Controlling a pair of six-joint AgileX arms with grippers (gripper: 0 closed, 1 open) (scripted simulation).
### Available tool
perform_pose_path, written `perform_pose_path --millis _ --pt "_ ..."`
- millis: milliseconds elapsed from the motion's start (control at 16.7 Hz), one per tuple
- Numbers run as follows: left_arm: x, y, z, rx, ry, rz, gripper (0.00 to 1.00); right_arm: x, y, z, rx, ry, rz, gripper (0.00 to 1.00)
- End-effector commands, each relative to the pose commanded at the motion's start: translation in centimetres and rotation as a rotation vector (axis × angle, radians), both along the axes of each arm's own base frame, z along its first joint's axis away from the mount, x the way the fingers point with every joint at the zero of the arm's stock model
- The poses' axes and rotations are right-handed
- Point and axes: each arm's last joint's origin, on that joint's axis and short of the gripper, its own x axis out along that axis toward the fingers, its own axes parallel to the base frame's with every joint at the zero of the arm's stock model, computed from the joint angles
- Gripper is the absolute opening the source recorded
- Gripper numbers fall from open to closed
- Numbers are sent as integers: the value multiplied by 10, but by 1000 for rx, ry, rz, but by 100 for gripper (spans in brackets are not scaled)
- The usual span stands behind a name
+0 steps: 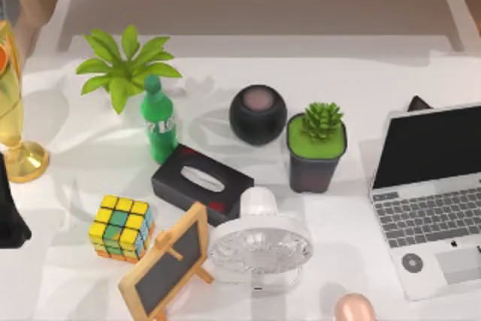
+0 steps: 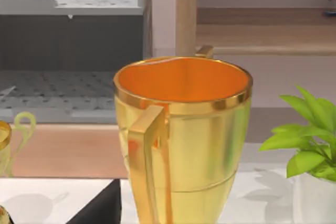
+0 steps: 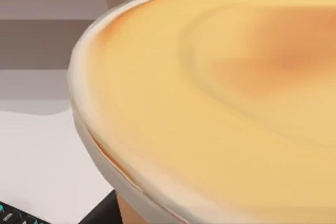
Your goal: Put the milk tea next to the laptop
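The milk tea stands at the near edge of the bench, a pale rounded cup top just showing in the top view, near the laptop's front left corner but apart from it. In the right wrist view its tan lid looms very close, which suggests the right arm's jaws are right at the cup; whether they are open or closed on it cannot be told. The left arm sits parked at the bench's left side, its wrist camera facing a gold trophy cup, and the state of its jaws cannot be told either.

The step in hand looks like taking hold of the cup. To do it well, the jaws should close around the cup body below the lid rim, square and level, so the drink stays upright. The carry towards the laptop is short, so a low lift would do, keeping clear of the white fan just beside the cup and setting it down off the keyboard.
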Motion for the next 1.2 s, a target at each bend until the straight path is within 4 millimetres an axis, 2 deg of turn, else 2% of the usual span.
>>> perform_pose_path --millis 120,360,540,900,1200 --pt "0 0 0 0 0 0 100 0 -1 -1 4 3 -5 0" --pt "0 0 0 0 0 0 100 4 -10 21 -34 -96 -24 0" --pt "0 0 0 0 0 0 100 -1 -15 36 -55 -139 -34 0" --pt "0 0 0 0 0 0 100 -29 -18 55 -70 -149 -35 0" --pt "0 0 0 0 0 0 100 -58 -13 56 -57 -114 -26 0"
